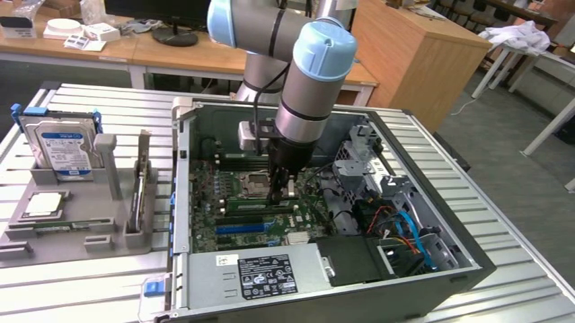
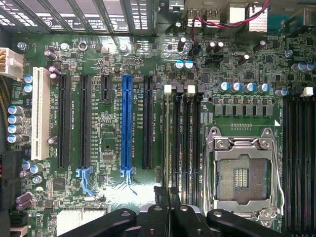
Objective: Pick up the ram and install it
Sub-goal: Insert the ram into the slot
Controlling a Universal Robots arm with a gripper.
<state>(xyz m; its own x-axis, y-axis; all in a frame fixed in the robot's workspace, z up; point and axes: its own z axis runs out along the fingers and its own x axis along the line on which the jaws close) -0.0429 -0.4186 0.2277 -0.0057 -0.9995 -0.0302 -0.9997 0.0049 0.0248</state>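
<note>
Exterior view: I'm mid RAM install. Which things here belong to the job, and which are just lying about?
Job: claw, shut, over the memory slots beside the empty processor socket; motherboard; open computer case. Whether it holds the ram I cannot tell.
Lying about: hard drive, processor chip, both in the grey tray; white boxes on the desk behind.

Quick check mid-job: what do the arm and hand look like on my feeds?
The arm is silver-grey tubing with light blue joint caps. A black cable runs down to a pale box at the wrist. The hand is black, with small screw heads.
</note>
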